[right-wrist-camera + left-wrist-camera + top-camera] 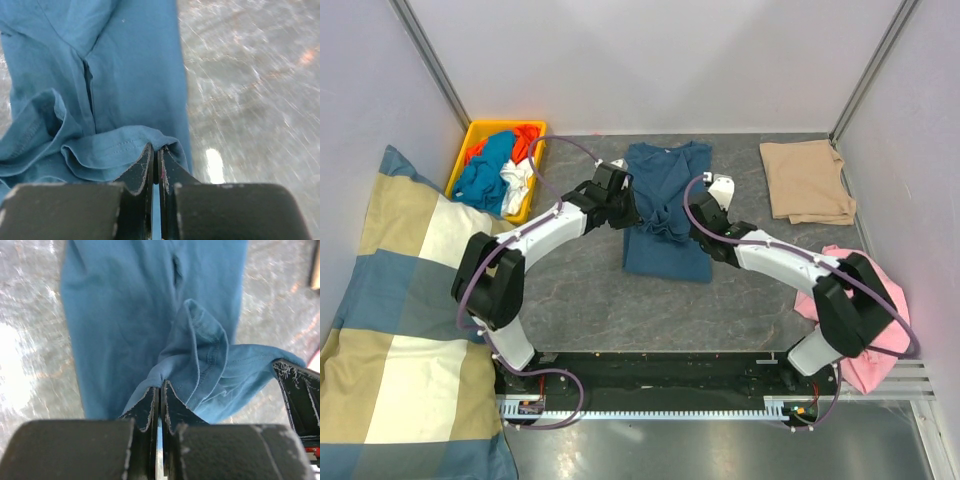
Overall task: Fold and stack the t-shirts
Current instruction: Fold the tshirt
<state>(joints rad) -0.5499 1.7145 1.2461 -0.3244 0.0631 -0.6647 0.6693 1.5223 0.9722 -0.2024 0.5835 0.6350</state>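
Arms: two; end effectors: two; both over the middle of the tabletop (760, 290).

Far left of the left end effector (160, 390), nearer the bases: one checked cushion (390, 330), blue, cream and tan; beyond it and a little to its right: one yellow bin (470, 135) with a heap of clothes in three colours, teal, white, orange-red; the number of garments in the heap cannot be told.

Left end effector: fingers together, clamped on a fold of the teal-blue t-shirt (665, 170), one in number; a hemmed edge is bunched up right at the fingertips; the rest of the shirt lies flat on the tabletop beyond and below them; the neck end points away from the arms.

Between the two end effectors: a gathered ridge of the same cloth, lifted off the flat part; in the left wrist view one finger of the other end effector shows at the right edge, touching this cloth.

Right end effector (156, 152): fingers together, clamped on a hemmed fold of the same teal-blue t-shirt; flat cloth ahead and to its left, bare tabletop to its right.

Right of and beyond the right end effector, well apart: one tan-beige t-shirt (807, 180), folded, flat; right of it and near the bases, under the right arm: one pink cloth (880, 345), at the tabletop's edge.
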